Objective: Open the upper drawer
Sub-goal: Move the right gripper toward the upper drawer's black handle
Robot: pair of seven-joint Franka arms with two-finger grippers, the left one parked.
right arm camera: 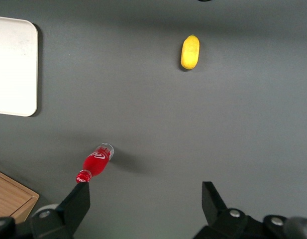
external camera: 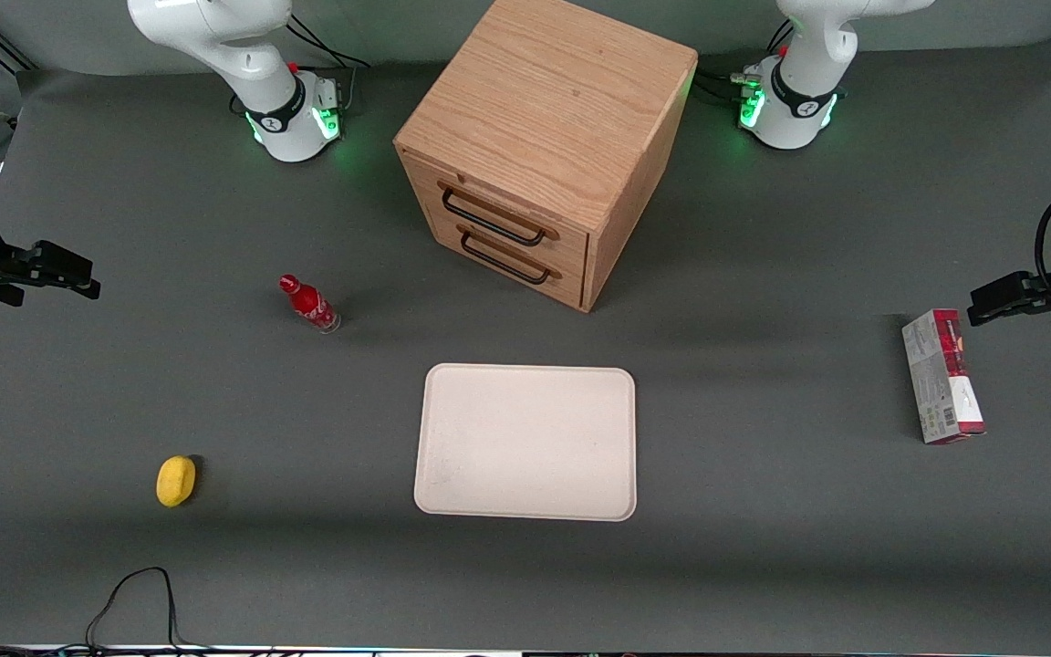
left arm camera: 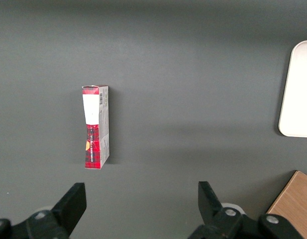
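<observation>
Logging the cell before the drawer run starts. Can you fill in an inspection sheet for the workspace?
Surface: dark grey mat.
Job's things: upper drawer shut, in wooden cabinet.
Clutter: red bottle upright; yellow lemon-like item; pale tray; red and white carton toward the parked arm's end.
Grippers: gripper open, above the mat, holding nothing, away from the cabinet.
Cables: black loop at the table's near edge.
Surroundings: pale wall and robot arm bases behind.

I count one wooden cabinet with two drawers, the upper drawer and the lower drawer, each with one handle. There is one red bottle, one yellow lemon, one white tray, one carton, and my two grippers, one with its two fingers spread apart above the table, toward the working arm's end.
</observation>
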